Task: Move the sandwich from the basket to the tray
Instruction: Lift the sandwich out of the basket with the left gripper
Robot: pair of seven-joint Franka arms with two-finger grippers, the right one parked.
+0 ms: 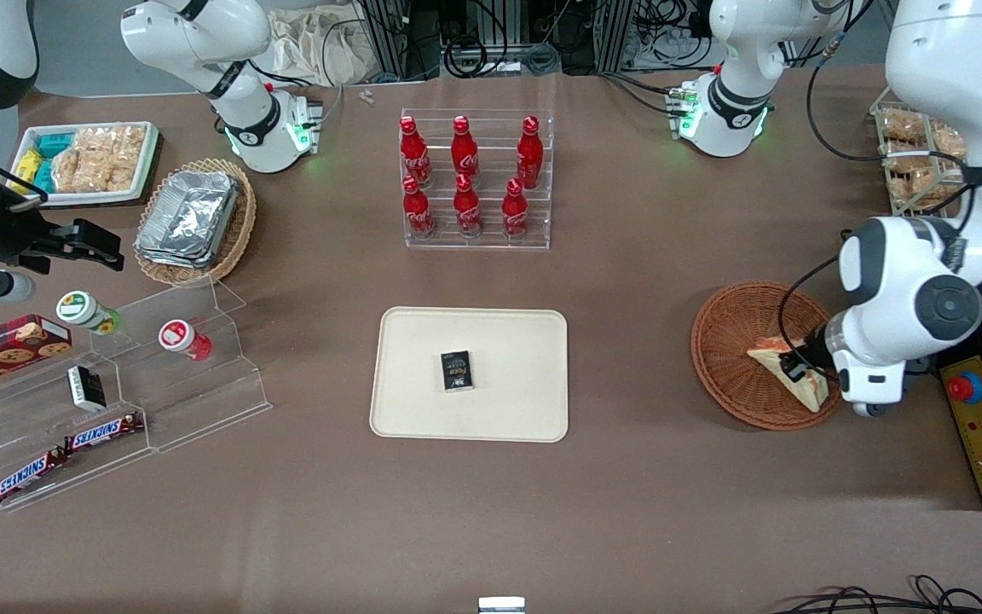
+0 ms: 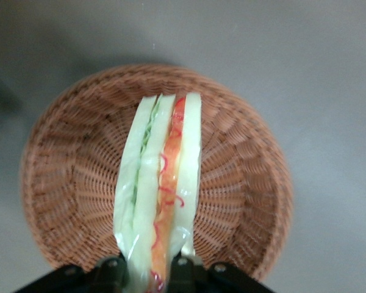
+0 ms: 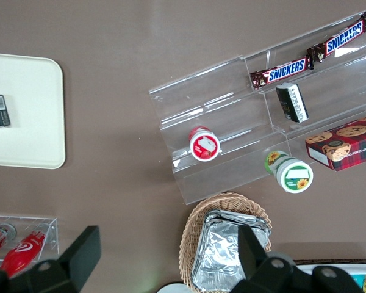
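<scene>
The sandwich point(image 1: 808, 390) is a pale bread wedge with red-orange and green filling. It sits over the reddish-brown wicker basket point(image 1: 730, 341) at the working arm's end of the table. My gripper point(image 1: 796, 367) is shut on it, one finger on each bread face. In the left wrist view the sandwich point(image 2: 161, 183) stands on edge between the fingers point(image 2: 110, 270) of the gripper point(image 2: 149, 271), with the basket point(image 2: 67, 171) beneath it. The cream tray point(image 1: 423, 341) lies mid-table, toward the parked arm from the basket; its corner point(image 3: 24, 122) also shows in the right wrist view.
A small black packet point(image 1: 457, 371) lies on the tray. A clear rack of red bottles point(image 1: 474, 179) stands farther from the camera than the tray. A yellow emergency-stop box point(image 1: 981, 426) sits beside the basket. Acrylic shelves point(image 1: 116, 401) and a foil-container basket point(image 1: 197, 217) are at the parked arm's end.
</scene>
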